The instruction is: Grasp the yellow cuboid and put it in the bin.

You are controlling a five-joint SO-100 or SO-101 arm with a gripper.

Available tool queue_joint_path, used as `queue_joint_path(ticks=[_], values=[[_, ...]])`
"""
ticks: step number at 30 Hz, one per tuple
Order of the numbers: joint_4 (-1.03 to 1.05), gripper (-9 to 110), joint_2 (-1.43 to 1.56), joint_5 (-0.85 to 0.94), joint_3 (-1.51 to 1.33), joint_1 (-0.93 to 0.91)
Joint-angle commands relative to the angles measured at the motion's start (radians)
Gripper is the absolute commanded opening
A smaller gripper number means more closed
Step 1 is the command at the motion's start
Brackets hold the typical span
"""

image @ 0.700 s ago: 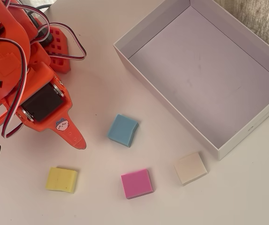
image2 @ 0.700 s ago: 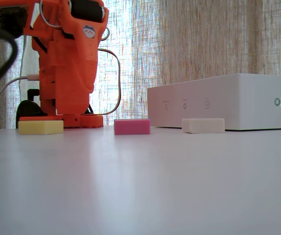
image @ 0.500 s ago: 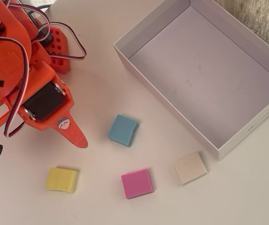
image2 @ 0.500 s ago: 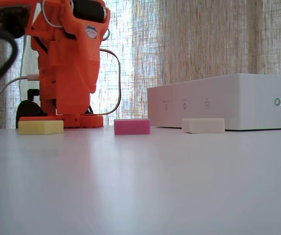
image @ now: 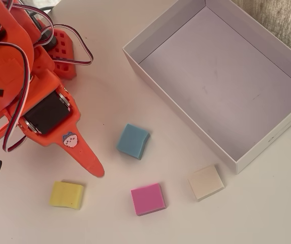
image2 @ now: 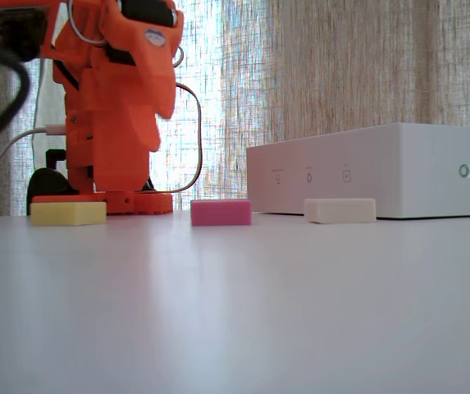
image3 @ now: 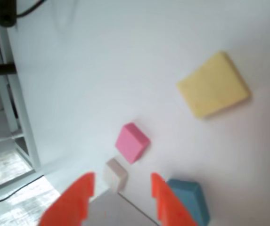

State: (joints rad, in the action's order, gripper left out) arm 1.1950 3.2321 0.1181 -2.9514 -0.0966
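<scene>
In the wrist view the gripper (image3: 120, 193) hangs above the table with jaws parted wide and nothing between them, so the approach should bring it down over the yellow cuboid (image: 67, 195), which lies flat on the table just beside the arm's tip, well apart from the bin (image: 186, 112). The cuboid is nearly square with no clear long axis, its edges slightly skewed in the overhead view, so I judge the jaws should turn to meet two opposite sides squarely

My overhead view looks straight down on the table (image: 267, 213), close in. My fixed view sits at tabletop level, facing the arm's base (image2: 103, 201) and curtain (image2: 341, 66). My wrist view looks downward. All share the pink block (image: 148, 199) (image2: 221, 212) (image3: 132, 142).
</scene>
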Motion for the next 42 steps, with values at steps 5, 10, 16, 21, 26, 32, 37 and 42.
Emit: queue_joint_path(ticks=[5,10,16,21,26,32,37,42], values=[[-0.268,22,-0.333,-0.29,0.236,-0.011],[-0.118,23,-0.62,-0.488,0.574,0.035],[0.078,30,-0.94,-0.678,0.951,0.052],[0.141,34,-1.111,-0.718,0.927,-0.003],[0.069,35,-1.192,-0.707,0.772,-0.041],[-0.048,37,-1.281,-0.693,0.703,-0.117],[-0.075,39,-1.31,-0.723,0.703,-0.202],[-0.052,40,-1.315,-0.718,0.652,-0.239]])
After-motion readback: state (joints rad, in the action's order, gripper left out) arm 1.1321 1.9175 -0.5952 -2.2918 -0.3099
